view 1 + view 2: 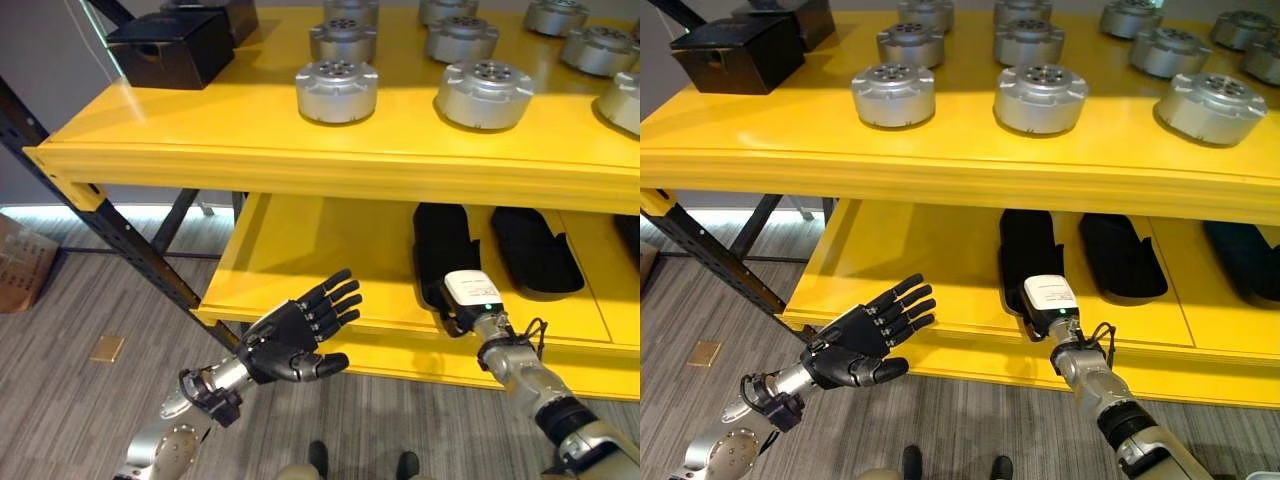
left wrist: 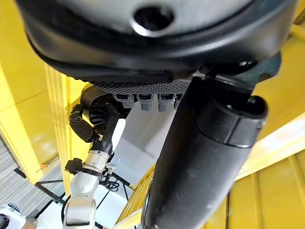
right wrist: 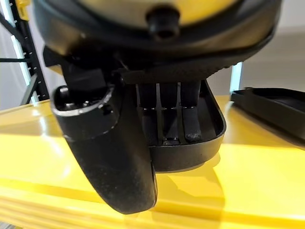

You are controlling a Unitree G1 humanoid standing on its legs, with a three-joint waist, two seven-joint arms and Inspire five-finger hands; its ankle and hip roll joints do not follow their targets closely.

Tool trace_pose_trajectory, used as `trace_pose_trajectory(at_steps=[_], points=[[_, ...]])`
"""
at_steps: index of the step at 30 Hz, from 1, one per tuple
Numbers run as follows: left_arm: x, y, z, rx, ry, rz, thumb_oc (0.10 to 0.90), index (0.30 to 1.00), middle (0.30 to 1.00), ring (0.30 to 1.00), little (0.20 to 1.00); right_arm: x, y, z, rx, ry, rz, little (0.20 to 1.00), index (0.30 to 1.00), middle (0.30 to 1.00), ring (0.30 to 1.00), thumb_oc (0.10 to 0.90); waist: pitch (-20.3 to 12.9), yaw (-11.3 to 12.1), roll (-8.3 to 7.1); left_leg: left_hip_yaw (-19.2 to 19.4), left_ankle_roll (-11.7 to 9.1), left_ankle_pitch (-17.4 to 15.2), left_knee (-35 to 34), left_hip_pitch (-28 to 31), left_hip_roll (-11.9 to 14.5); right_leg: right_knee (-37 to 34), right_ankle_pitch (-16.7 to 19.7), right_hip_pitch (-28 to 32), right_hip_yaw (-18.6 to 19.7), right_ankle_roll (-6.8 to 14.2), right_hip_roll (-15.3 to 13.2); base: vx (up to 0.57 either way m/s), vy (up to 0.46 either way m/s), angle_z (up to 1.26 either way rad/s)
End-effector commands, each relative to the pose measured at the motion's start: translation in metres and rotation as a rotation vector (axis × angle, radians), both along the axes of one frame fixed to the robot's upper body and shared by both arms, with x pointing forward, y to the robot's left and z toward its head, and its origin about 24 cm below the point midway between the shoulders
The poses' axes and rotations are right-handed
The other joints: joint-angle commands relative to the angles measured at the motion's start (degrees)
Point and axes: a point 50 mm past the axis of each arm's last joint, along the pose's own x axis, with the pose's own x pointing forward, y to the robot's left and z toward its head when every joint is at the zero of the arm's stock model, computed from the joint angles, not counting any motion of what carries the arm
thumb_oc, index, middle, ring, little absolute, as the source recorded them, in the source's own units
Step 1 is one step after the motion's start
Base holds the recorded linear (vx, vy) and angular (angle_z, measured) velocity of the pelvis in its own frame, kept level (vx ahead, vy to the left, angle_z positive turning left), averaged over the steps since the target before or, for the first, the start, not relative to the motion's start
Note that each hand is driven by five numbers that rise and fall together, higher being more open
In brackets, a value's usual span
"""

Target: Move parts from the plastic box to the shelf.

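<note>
Several round silver parts (image 1: pixel 337 90) stand in rows on the yellow upper shelf (image 1: pixel 250 150). My left hand (image 1: pixel 295 340) hovers open and holding nothing in front of the lower shelf's (image 1: pixel 300 260) front edge, fingers spread toward it. My right hand (image 1: pixel 472 295), with a white cover on its back, is at the near end of a long black tray (image 1: pixel 445 235) lying on the lower shelf. In the right wrist view its fingers (image 3: pixel 164 114) reach into the tray (image 3: pixel 200 152) while the thumb (image 3: pixel 114 157) stands across the tray's near rim, pinching it.
A black box (image 1: pixel 170 45) sits at the upper shelf's left end. A second black tray (image 1: pixel 535 250) lies to the right of the first, and a third (image 1: pixel 1245 255) further right. The dark shelf post (image 1: pixel 110 225) slants down on the left. A cardboard box (image 1: pixel 22 262) rests on the floor.
</note>
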Motion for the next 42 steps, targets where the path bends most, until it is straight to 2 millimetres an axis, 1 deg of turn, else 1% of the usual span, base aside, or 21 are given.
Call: trace_pose_trajectory(at_steps=[1,4,5,10,15,20,24,30,33,38,42], points=[[0.01,-0.017,0.036,-0.094,-0.186,-0.062,0.9,1.0,1.0,1.0,1.0,0.033,0.0,0.045,-0.092,-0.116,0.042,0.3,0.3,0.3,0.3,0.4,-1.8,2.4,0.28,-0.7,-0.6,-6.7,4.5,-1.8,2.1,6.7,-5.1,-3.4,-2.3,1.8,-3.1,0.0,-0.008,0.07],[0.012,-0.018,0.036,-0.093,-0.187,-0.063,0.9,1.0,1.0,1.0,1.0,0.036,0.001,0.046,-0.088,-0.094,0.046,0.3,0.3,0.3,0.3,0.4,-1.3,2.7,0.48,-1.0,-0.8,-6.6,4.8,-2.3,2.1,6.9,-5.2,-3.7,-2.6,1.7,-3.2,0.01,-0.014,0.06],[0.013,-0.019,0.037,-0.087,-0.185,-0.065,0.9,1.0,1.0,1.0,1.0,0.039,0.003,0.048,-0.069,-0.088,0.037,0.3,0.3,0.3,0.3,0.4,-0.8,3.1,0.57,-1.4,-0.8,-6.5,5.2,-2.8,2.2,7.3,-5.3,-4.0,-2.9,1.6,-3.2,0.01,-0.028,0.15],[0.014,-0.023,0.039,-0.095,-0.193,-0.076,0.9,1.0,1.0,1.0,1.0,0.047,0.008,0.055,-0.002,-0.091,0.006,0.3,0.3,0.3,0.3,0.4,0.4,3.6,0.88,-2.0,-0.9,-6.3,5.7,-3.7,2.3,7.9,-5.4,-4.6,-3.3,1.3,-3.3,0.0,-0.008,0.05],[0.019,-0.027,0.04,-0.114,-0.19,-0.066,0.9,1.0,1.0,1.0,1.0,0.058,0.011,0.062,0.109,-0.09,-0.07,0.3,0.3,0.3,0.3,0.4,1.8,4.2,1.57,-2.6,-1.0,-6.4,6.9,-4.9,2.1,8.5,-5.6,-5.3,-3.7,1.0,-3.6,-0.03,0.017,0.01],[0.019,-0.03,0.039,-0.117,-0.188,-0.072,0.9,1.0,1.0,1.0,1.0,0.063,0.012,0.062,0.211,-0.071,-0.115,0.3,0.3,0.3,0.3,0.4,2.5,4.6,2.17,-3.1,-0.9,-6.4,7.3,-5.2,1.9,8.9,-5.5,-5.3,-4.0,0.9,-3.9,0.0,0.026,0.02],[0.02,-0.034,0.041,-0.124,-0.193,-0.071,0.9,1.0,1.0,1.0,1.0,0.066,0.019,0.06,0.328,-0.002,-0.163,0.3,0.3,0.3,0.3,0.4,3.0,4.7,2.55,-3.2,-0.9,-6.2,7.1,-5.4,1.6,8.8,-5.3,-5.3,-4.0,0.9,-4.2,-0.01,0.047,0.05],[0.021,-0.037,0.04,-0.148,-0.186,-0.085,0.9,1.0,1.0,1.0,1.0,0.068,0.027,0.06,0.355,0.026,-0.139,0.3,0.3,0.3,0.3,0.4,3.3,4.9,2.8,-3.5,-0.9,-6.0,7.0,-5.4,1.3,8.8,-5.0,-5.3,-4.3,0.9,-4.6,0.0,0.033,0.06],[0.022,-0.037,0.038,-0.145,-0.182,-0.081,0.9,1.0,1.0,1.0,1.0,0.069,0.029,0.058,0.361,0.044,-0.147,0.3,0.3,0.3,0.3,0.4,3.2,5.1,2.51,-3.5,-0.9,-6.1,7.1,-5.3,1.2,8.6,-4.9,-5.0,-4.7,1.1,-4.8,0.0,0.0,0.0],[0.021,-0.036,0.036,-0.144,-0.184,-0.086,0.9,1.0,1.0,1.0,1.0,0.069,0.03,0.057,0.245,0.055,-0.096,0.3,0.3,0.3,0.3,0.4,3.5,5.5,2.3,-3.5,-0.9,-6.1,7.4,-5.6,1.3,8.7,-4.9,-4.9,-4.7,1.2,-4.9,0.0,0.0,0.0],[0.021,-0.036,0.036,-0.138,-0.184,-0.091,0.9,1.0,1.0,1.0,1.0,0.069,0.031,0.058,0.21,0.065,-0.076,0.3,0.3,0.3,0.3,0.4,3.5,5.9,2.09,-3.6,-1.0,-6.0,7.4,-5.6,1.4,8.6,-4.9,-4.7,-4.8,1.2,-4.8,0.0,0.0,0.0]])
